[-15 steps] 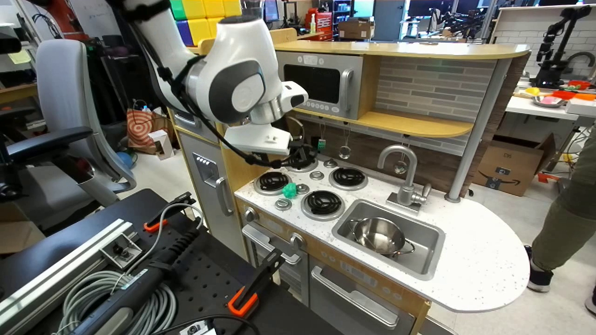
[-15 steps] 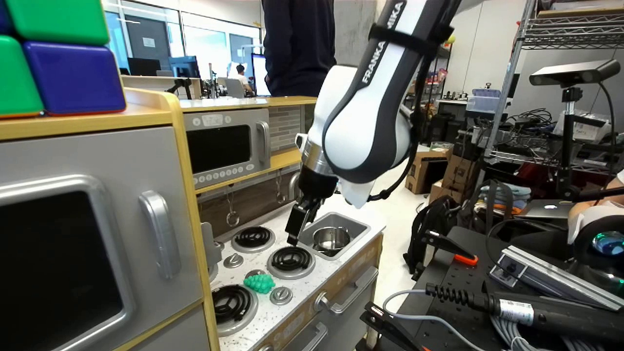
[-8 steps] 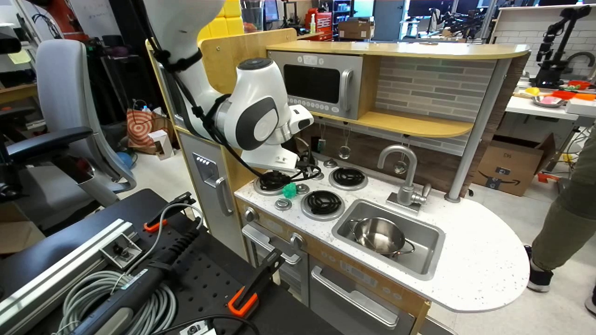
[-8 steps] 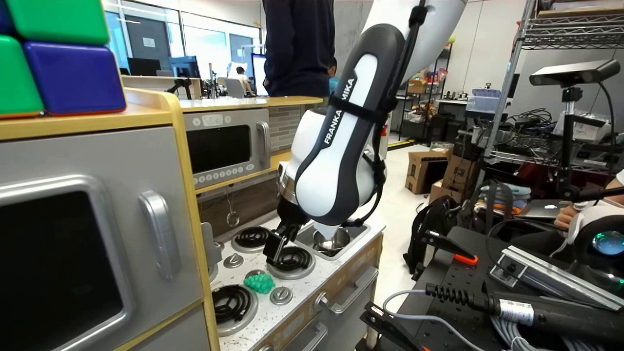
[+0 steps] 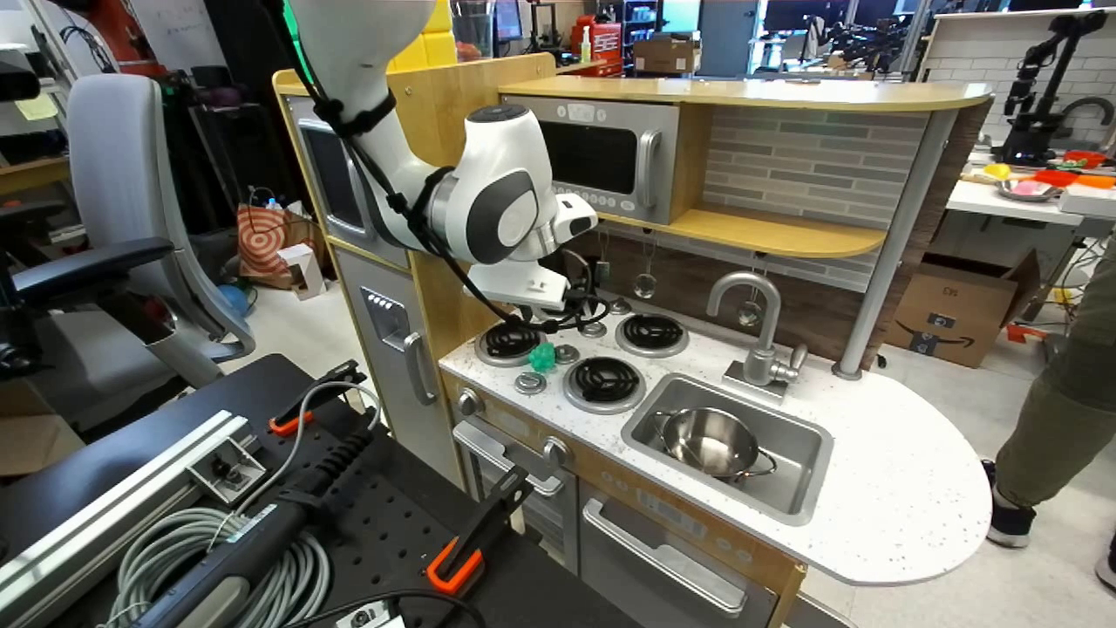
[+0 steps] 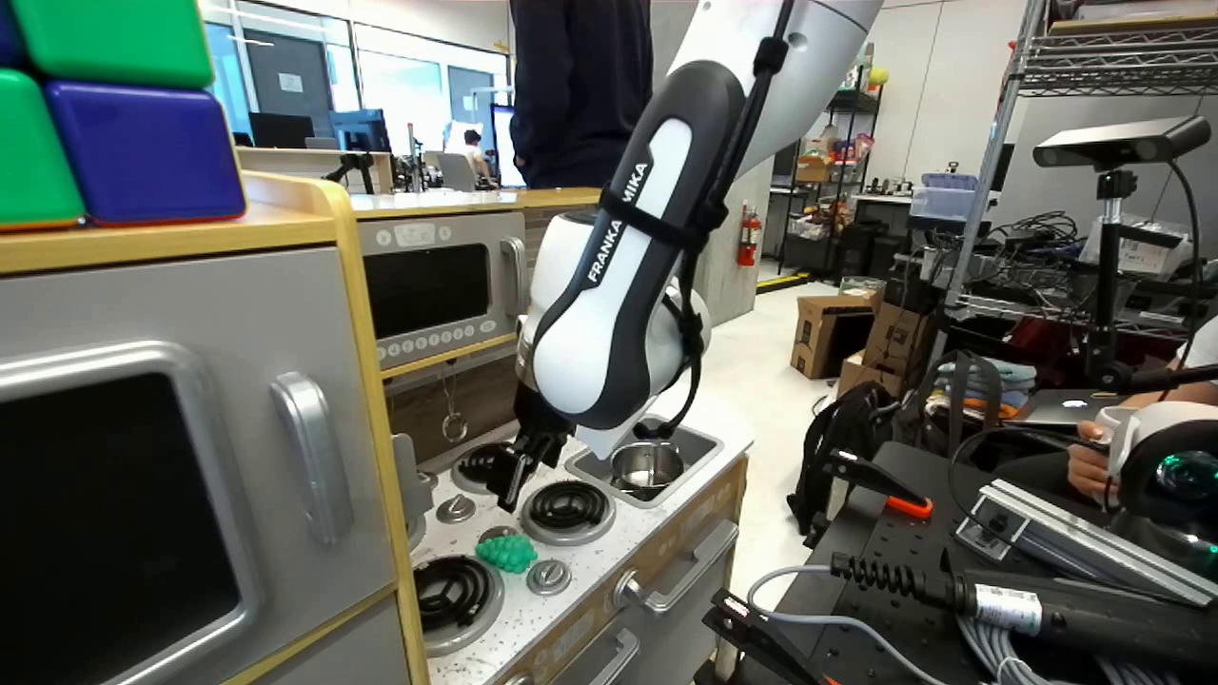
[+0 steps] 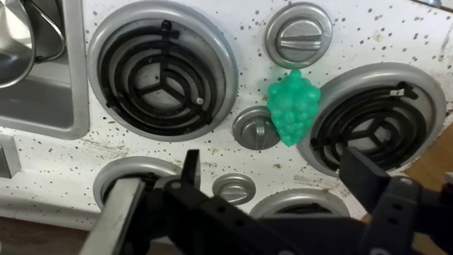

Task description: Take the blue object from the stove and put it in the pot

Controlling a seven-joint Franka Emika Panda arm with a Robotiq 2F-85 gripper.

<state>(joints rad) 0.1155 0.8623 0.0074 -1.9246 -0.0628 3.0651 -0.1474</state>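
The gripper (image 7: 270,158) is hanging over the stove (image 7: 219,152), spread wide and holding nothing, probably to fit around the green toy grapes (image 7: 293,106) lying there.

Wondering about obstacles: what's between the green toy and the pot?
In the wrist view, mainly a burner and the sink rim lie between the toy and pot.

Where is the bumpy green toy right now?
In the wrist view, the bumpy green toy lies right of centre on the white speckled cooktop, between a round silver knob at left and a black-coiled, silver-ringed burner at right.
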